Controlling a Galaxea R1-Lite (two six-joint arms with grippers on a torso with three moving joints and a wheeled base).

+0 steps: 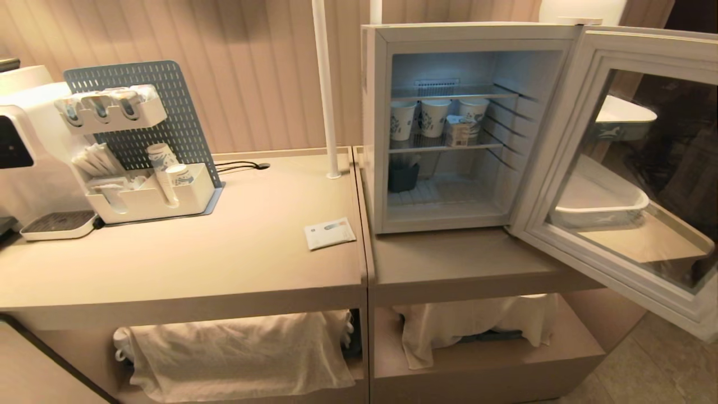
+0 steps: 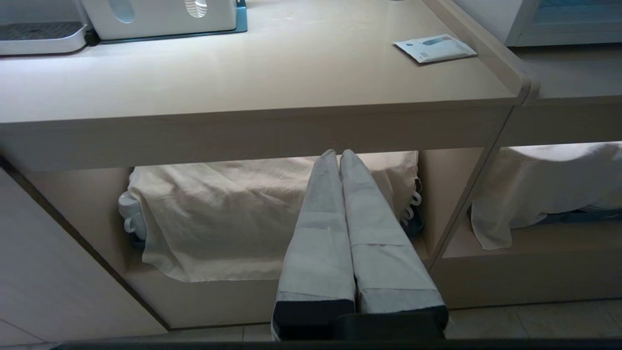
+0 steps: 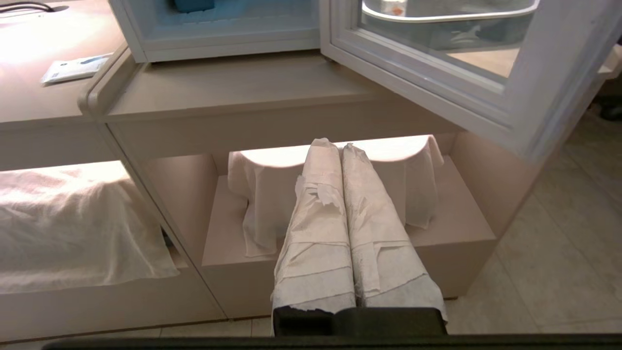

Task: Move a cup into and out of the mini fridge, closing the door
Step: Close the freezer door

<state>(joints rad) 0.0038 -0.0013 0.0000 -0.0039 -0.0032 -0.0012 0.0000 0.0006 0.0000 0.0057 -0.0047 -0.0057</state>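
Observation:
The mini fridge [image 1: 374, 129] stands on the right counter with its interior lit. Its door [image 1: 595, 56] hangs wide open to the right. On the middle wire shelf the small squat cup [image 1: 458, 133] sits in front of three tall paper cups [image 1: 435, 116]. Neither arm shows in the head view. My left gripper [image 2: 338, 153] is shut and empty, held low before the left counter's lower shelf. My right gripper [image 3: 338, 144] is also shut and empty, low in front of the shelf under the fridge [image 3: 218, 41], beneath the open door [image 3: 549, 73].
A dark container [image 1: 403, 177] sits on the fridge floor. A flat packet [image 1: 330, 233] lies on the left counter, near a white pole [image 1: 325, 84]. A pegboard organiser [image 1: 151, 191] and a coffee machine [image 1: 22, 140] stand far left. White cloths [image 1: 235, 350] cover the lower shelves. A white tray [image 1: 600, 205] shows through the door glass.

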